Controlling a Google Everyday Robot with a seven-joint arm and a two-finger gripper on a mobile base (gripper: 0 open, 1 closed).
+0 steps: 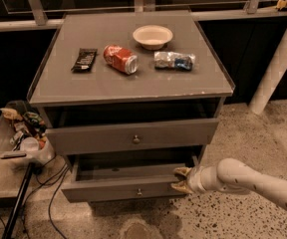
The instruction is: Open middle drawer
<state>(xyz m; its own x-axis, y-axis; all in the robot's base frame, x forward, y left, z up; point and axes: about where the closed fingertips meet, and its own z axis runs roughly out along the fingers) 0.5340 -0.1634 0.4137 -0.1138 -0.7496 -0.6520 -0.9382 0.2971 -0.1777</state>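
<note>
The middle drawer point(118, 187) is the lower grey drawer in view. It is pulled partly out, with a small round knob point(139, 191) on its front and its shallow grey inside showing. My gripper point(181, 179) is at the right end of this drawer's front panel, well right of the knob. Its two yellowish fingertips point(183, 172) stand apart, one above the other, against the panel's right corner. The white arm point(243, 180) comes in from the lower right. The drawer above point(133, 136) has its own knob and stands slightly out.
On the cabinet top point(133, 83) lie a dark snack packet point(84, 59), a red can on its side point(120, 59), a white bowl point(153, 36) and a crumpled blue packet point(174, 60). A bin of clutter point(21, 133) and cables stand on the left. A white post point(278, 63) is at the right.
</note>
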